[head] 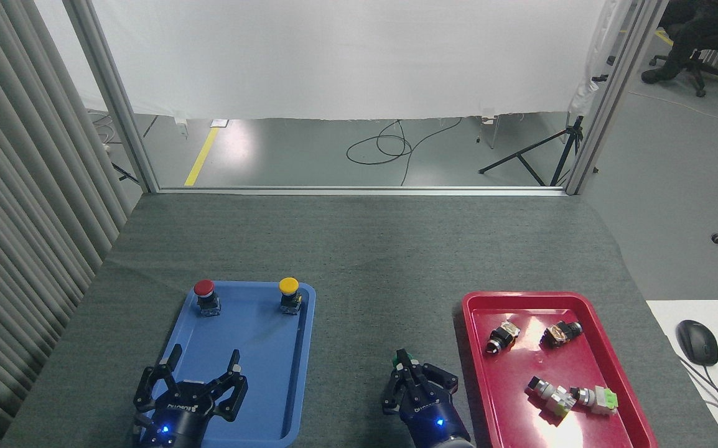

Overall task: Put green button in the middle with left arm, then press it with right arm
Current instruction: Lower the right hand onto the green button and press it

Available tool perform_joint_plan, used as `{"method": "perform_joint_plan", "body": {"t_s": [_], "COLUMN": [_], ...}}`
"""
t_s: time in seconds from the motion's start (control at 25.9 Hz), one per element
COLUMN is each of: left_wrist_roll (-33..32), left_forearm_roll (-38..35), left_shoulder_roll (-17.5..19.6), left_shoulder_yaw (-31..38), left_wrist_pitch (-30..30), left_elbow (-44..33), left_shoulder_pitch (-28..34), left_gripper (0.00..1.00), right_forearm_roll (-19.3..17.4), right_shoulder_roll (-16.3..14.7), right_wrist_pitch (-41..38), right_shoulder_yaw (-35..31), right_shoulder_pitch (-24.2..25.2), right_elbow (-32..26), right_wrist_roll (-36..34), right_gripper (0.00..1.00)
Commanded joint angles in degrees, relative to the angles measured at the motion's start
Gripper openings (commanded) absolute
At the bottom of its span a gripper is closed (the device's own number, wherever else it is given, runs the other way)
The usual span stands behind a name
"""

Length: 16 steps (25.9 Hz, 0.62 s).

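Only a sliver of the green button (403,359) shows, on the bare grey-green cloth in the middle (371,292) between the two trays. My right gripper (405,368), black on a dark blue body, sits directly over the button and hides most of it. Its fingers are drawn together and shut, tips down on the cap. My left gripper (200,368) hangs open and empty over the front left part of the blue tray (253,348), well left of the button.
A red-capped button (205,295) and a yellow-capped button (289,293) stand at the blue tray's far end. The red tray (608,361) to the right holds several loose switch parts. A mouse (697,341) lies on a white desk at far right.
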Motion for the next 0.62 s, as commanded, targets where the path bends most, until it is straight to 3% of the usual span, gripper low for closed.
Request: {"method": "perform_joint_plan", "body": {"t_s": [0.0,0.04,0.15,0.19,0.23,0.39,0.58], "left_wrist_roll": [0.0,0.0,0.0,0.0,0.0,-0.1,-0.3], "left_forearm_roll": [0.5,0.9,1.3,1.5,1.5,1.5,1.5], "left_shoulder_roll": [0.0,0.0,0.0,0.0,0.0,0.0,0.0], "left_shoulder_yaw": [0.3,0.3,0.4,0.4,0.4,0.4,0.4], "left_wrist_pitch": [0.0,0.0,0.0,0.0,0.0,0.0,0.0], "left_elbow": [0.0,0.0,0.0,0.1,0.0,0.1,0.2], "left_shoulder_pitch": [0.0,0.0,0.0,0.0,0.0,0.0,0.0], "left_gripper": [0.99,0.99,0.99,0.99,0.99,0.99,1.00], "right_forearm_roll": [-0.4,-0.5,-2.3,-3.0,-3.6,-4.0,-3.9], "right_shoulder_roll": [0.2,0.2,0.2,0.1,-0.1,-0.8,-3.6], "right_wrist_pitch": [0.3,0.6,2.2,2.7,3.0,2.9,2.3], "right_shoulder_yaw": [0.1,0.0,-0.1,-0.1,-0.1,-0.8,-7.7], "right_shoulder_pitch": [0.0,0.0,0.1,0.1,0.1,0.7,5.3], "right_elbow": [-1.5,-3.1,-6.3,-6.8,-6.9,-7.5,-13.8], "right_wrist_roll": [-0.7,-2.4,-5.5,-5.6,-5.6,-5.8,-5.8], "right_gripper": [0.26,0.36,0.86,0.93,0.98,0.99,0.99]}}
